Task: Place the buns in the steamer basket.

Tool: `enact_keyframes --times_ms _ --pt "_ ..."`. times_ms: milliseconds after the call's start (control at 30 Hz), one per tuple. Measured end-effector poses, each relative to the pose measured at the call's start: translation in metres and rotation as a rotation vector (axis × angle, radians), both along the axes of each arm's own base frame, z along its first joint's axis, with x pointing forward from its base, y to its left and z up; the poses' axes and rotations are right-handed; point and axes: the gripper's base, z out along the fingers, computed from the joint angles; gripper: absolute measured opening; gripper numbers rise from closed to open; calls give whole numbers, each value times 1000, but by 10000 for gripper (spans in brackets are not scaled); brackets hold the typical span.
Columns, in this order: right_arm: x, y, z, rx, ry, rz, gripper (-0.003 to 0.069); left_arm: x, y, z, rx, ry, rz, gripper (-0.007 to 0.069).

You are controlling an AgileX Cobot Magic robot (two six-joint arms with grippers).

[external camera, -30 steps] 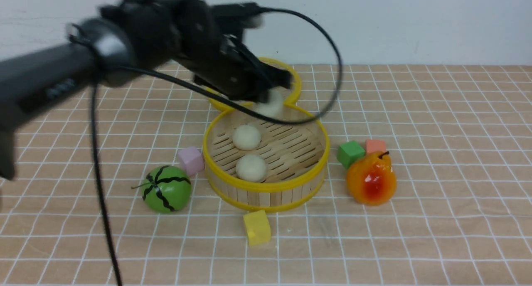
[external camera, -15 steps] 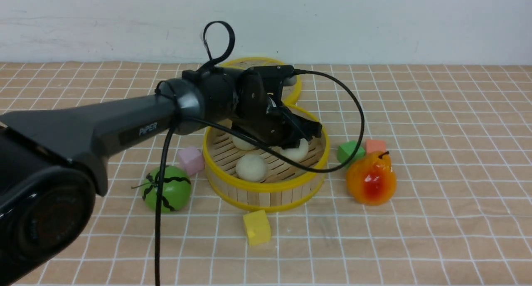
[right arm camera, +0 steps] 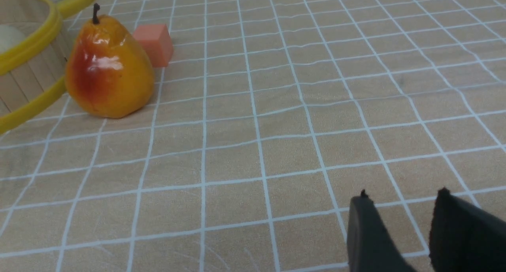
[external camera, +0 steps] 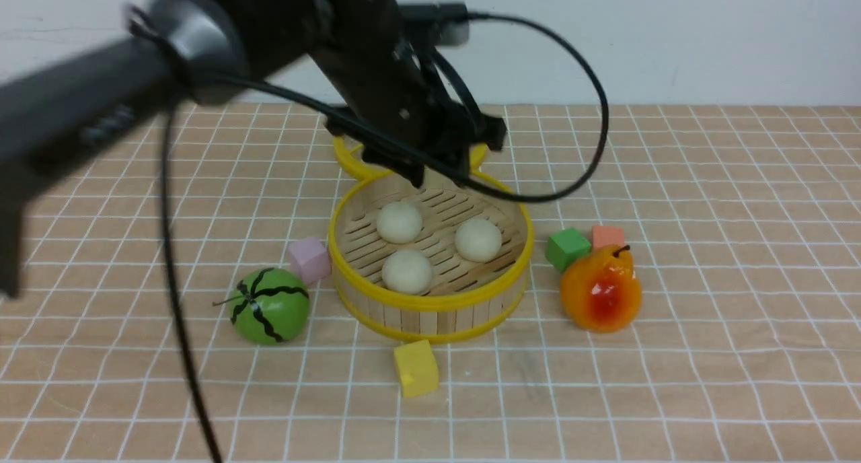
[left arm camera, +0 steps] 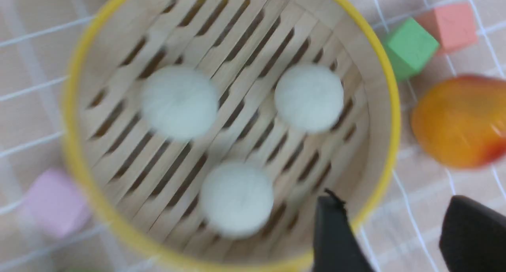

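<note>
Tan cloth point(external camera: 706, 355) ruled with white grid lines covers the table and meets a plain white wall point(external camera: 672, 39) behind. The left gripper point(external camera: 440, 170) hangs over the far rim of the steamer basket point(external camera: 430, 315), jaws spread and empty. The buns point(external camera: 407, 271), all three, sit apart on its slatted floor below those jaws. The right gripper point(right arm camera: 411, 232) is above the cloth, jaws slightly parted around nothing, with a pear point(right arm camera: 108, 66) well off to one side. The left arm point(external camera: 81, 120) is motion-blurred and hides most of a yellow-rimmed lid point(external camera: 346, 157) beyond the jaws. The left wrist view is smeared. Both wrist views cut the fingers point(left arm camera: 336, 240) off at the frame edge.
</note>
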Motion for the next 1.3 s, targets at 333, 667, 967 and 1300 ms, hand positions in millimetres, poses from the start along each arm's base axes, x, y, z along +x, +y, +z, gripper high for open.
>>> enact_keyframes --times_ms 333,667,967,1300 --pt "0 0 0 0 0 0 241 -112 72 123 -65 -228 16 28" --pt "0 0 0 0 0 0 241 -237 147 97 -118 -328 22 -13" --pt "0 0 0 0 0 0 241 -288 175 13 -229 -344 67 -13" --pt "0 0 0 0 0 0 241 -304 184 12 -326 -428 87 -13"
